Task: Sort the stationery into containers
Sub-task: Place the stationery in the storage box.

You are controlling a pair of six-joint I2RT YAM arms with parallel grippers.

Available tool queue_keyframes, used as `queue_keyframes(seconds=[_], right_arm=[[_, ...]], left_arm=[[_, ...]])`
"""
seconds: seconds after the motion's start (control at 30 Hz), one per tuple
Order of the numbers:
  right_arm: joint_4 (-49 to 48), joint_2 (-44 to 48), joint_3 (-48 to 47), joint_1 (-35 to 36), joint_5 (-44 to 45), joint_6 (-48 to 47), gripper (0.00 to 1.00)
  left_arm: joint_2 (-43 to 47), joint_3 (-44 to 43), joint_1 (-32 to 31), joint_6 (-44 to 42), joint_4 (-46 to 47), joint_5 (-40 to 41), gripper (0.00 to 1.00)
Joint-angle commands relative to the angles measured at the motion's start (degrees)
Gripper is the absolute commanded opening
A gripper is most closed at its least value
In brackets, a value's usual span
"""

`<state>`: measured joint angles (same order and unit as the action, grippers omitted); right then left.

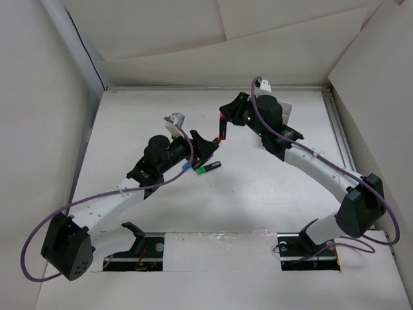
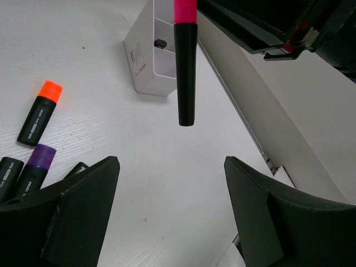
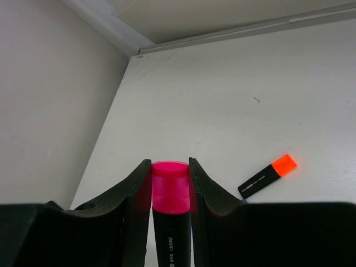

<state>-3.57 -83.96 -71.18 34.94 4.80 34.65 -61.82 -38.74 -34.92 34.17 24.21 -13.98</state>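
Observation:
My right gripper [image 3: 169,172] is shut on a pink-capped black marker [image 3: 171,194] and holds it upright above the table; it hangs in the left wrist view [image 2: 186,67] and shows in the top view [image 1: 221,126]. The white organiser [image 2: 146,64] stands just behind it, its compartments mostly out of sight. My left gripper [image 2: 171,186] is open and empty over a group of markers, near the right gripper [image 1: 222,120]. An orange-capped marker [image 2: 39,113] lies just right of its fingertips and a purple-capped one [image 2: 34,169] under it. A green-capped marker [image 1: 208,169] lies by the left gripper [image 1: 205,146].
A blue-ended marker [image 1: 186,166] lies partly under the left wrist. The orange marker also shows in the right wrist view [image 3: 267,176]. White walls enclose the table at left [image 1: 39,129], back and right. A rail [image 1: 339,139] runs along the right edge.

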Motion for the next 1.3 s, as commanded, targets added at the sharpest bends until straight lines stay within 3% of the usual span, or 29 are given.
queue_keyframes(seconds=[0.0, 0.2, 0.4, 0.63, 0.9, 1.0, 1.27], right_arm=[[-3.6, 2.0, 0.9, 0.0, -4.4, 1.0, 0.14], [-4.7, 1.4, 1.5, 1.3, -6.7, 1.0, 0.14], [-5.2, 0.4, 1.5, 2.4, -7.3, 1.6, 0.14], [-5.8, -0.1, 1.5, 4.3, -8.5, 1.6, 0.14], [-5.8, 1.0, 2.0, 4.3, -9.9, 1.6, 0.14], [-5.8, 1.7, 2.6, 4.3, -9.9, 1.6, 0.14], [-5.8, 5.6, 5.5, 3.7, -11.9, 1.6, 0.14]], left_arm=[[-0.9, -2.7, -0.1, -1.4, 4.2, -1.2, 0.73], [-3.0, -3.9, -0.1, -1.4, 4.9, -2.5, 0.73], [-3.5, -3.9, -0.1, -1.4, 6.2, -3.5, 0.66], [-4.5, -3.9, -0.1, -1.9, 6.2, -1.8, 0.32], [-6.2, -4.4, -0.1, -1.9, 6.2, -1.8, 0.3], [-6.2, -4.4, -0.1, -2.4, 6.2, -1.8, 0.23], [-5.1, -3.9, -0.1, -3.1, 5.0, 1.5, 0.17]])
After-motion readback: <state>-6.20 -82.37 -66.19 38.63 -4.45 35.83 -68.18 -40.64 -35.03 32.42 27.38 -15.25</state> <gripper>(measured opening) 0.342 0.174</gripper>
